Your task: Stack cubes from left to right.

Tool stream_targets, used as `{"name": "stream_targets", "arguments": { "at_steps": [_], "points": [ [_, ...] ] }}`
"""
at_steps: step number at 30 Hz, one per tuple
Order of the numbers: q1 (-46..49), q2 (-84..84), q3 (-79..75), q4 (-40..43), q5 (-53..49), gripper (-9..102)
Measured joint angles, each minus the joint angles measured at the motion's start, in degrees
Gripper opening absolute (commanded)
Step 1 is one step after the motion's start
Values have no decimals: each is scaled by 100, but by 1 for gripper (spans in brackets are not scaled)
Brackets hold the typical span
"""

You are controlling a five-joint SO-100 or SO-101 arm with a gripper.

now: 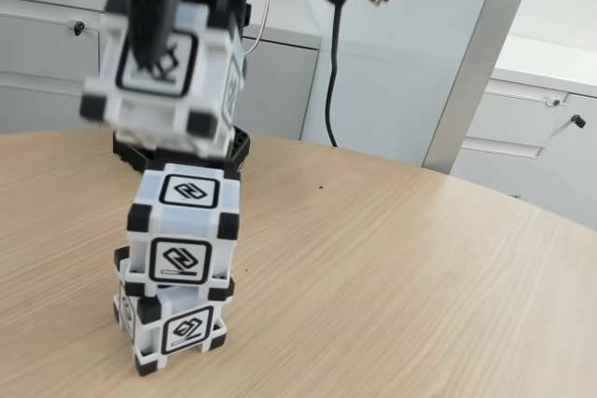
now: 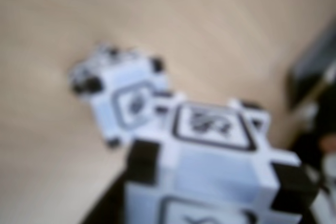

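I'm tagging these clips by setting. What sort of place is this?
Probably an office or meeting room: a rounded wood-grain table, pale grey cabinets with keyed locks along the wall behind it, and a cable hanging down past the table's far edge.

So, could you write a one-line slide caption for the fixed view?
The gripper holds a third cube in the air above a two-cube stack on the wooden table.
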State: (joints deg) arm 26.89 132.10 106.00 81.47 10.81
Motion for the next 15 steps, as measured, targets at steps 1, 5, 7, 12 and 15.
{"name": "stream_targets", "arguments": {
  "at_steps": [1,5,7,12,15],
  "points": [
    [0,-88,0,0,-35,10],
    [-35,-281,0,0,-185,10],
    [-35,-290,0,0,-229,10],
    [-53,-299,0,18,-229,10],
    [-53,-299,0,18,-229,10]
  ]
}}
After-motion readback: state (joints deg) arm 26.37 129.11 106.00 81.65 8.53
